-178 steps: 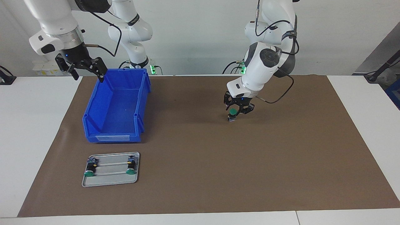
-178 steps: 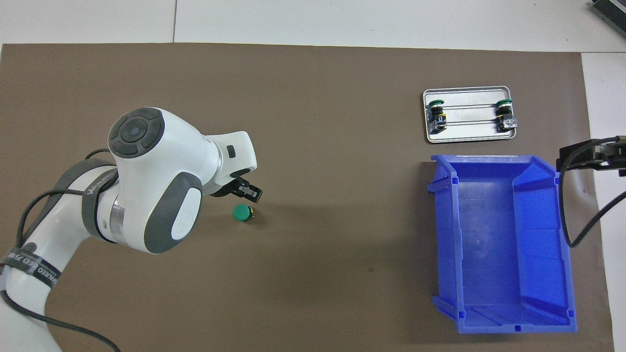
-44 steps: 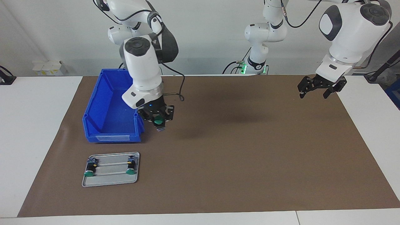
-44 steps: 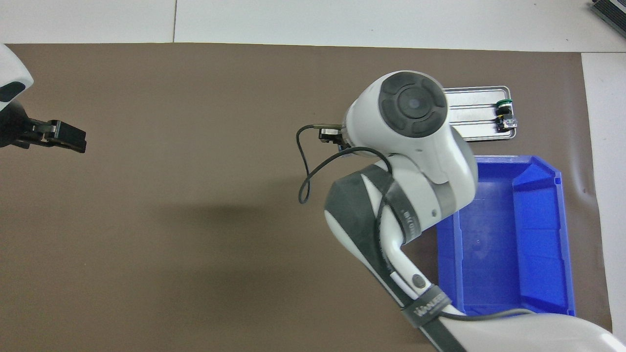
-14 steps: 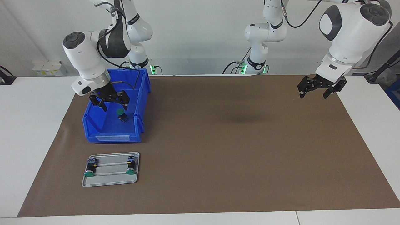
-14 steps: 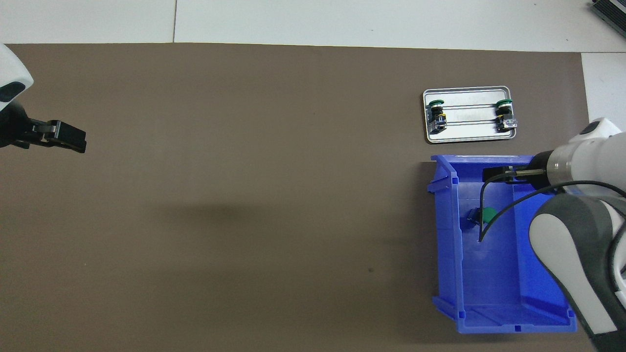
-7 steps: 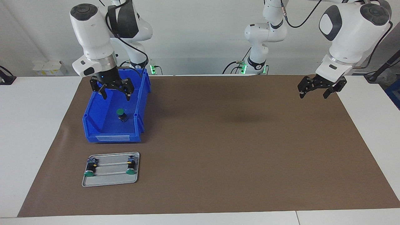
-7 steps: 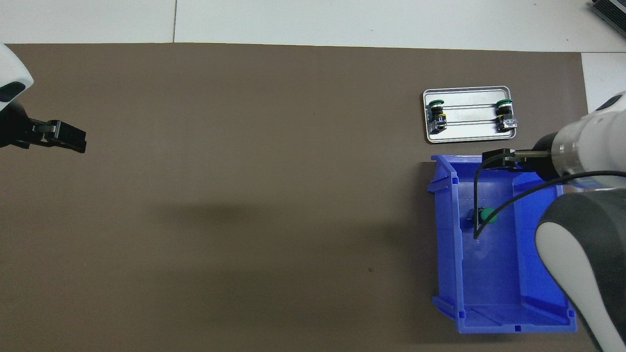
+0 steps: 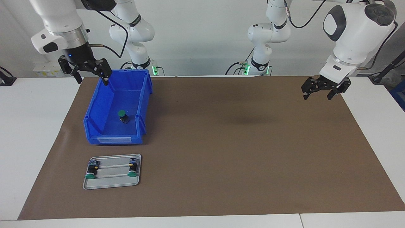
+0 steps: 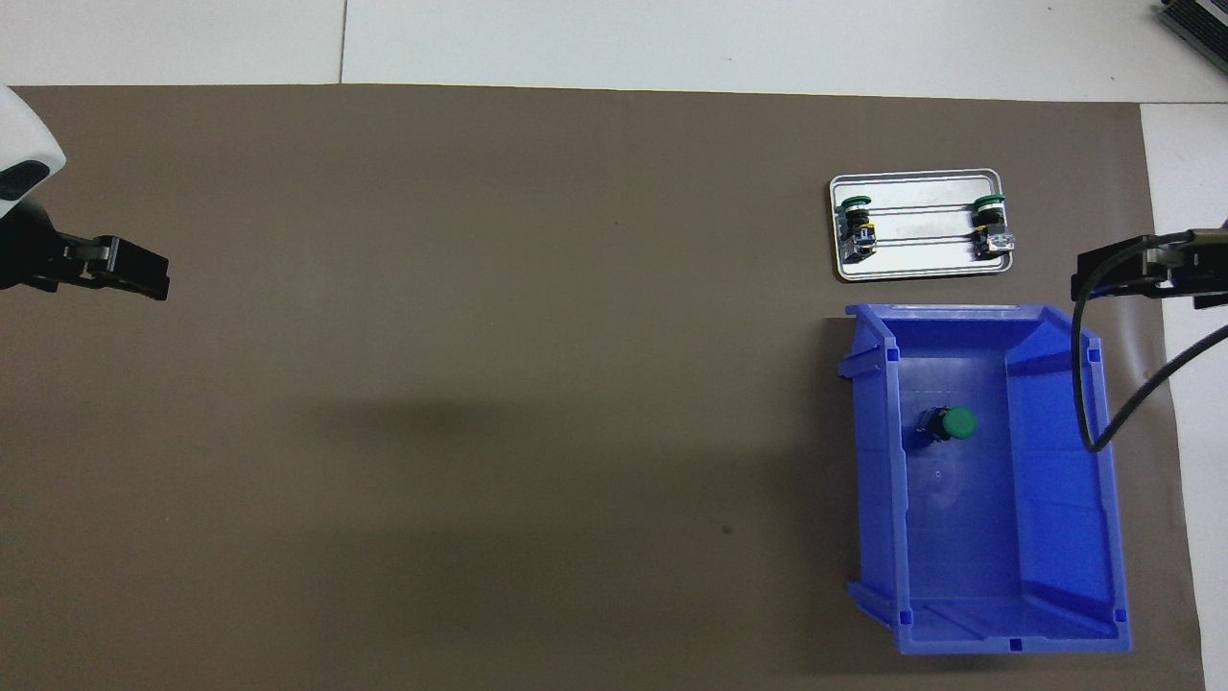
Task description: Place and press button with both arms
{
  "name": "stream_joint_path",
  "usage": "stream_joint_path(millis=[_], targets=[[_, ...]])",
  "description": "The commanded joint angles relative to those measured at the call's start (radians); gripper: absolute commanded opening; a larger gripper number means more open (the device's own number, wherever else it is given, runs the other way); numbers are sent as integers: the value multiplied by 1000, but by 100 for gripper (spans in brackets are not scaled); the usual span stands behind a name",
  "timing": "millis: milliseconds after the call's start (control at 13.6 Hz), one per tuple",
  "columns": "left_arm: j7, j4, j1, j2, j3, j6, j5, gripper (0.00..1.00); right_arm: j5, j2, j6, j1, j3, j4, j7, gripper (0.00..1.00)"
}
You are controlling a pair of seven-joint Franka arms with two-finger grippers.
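Button: I see the small green-capped push-button with a black body (image 9: 122, 116) standing upright, cap up, on the floor of the blue plastic bin (image 9: 95, 126), touching nothing else.
Right end effector (image 9: 85, 68): raised over the bin's rim at the right arm's end of the desk, fingers wide, empty.
Left end effector (image 9: 323, 88): waiting over the brown mat (image 9: 237, 142), spread wide, empty.
Handling: I judge it light, rigid and top-heavy; the smooth cap could slip, so I'd pinch the black body.
Spares: 2 matching buttons lie on the grey metal tray (image 9: 111, 185).
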Motion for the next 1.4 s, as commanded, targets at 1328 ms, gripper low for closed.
stream_joint_path(millis=[1328], targets=[[-12,-30,6,-27,-7,5,19,100,-8,7,-112,-21,4,28,-89,100]])
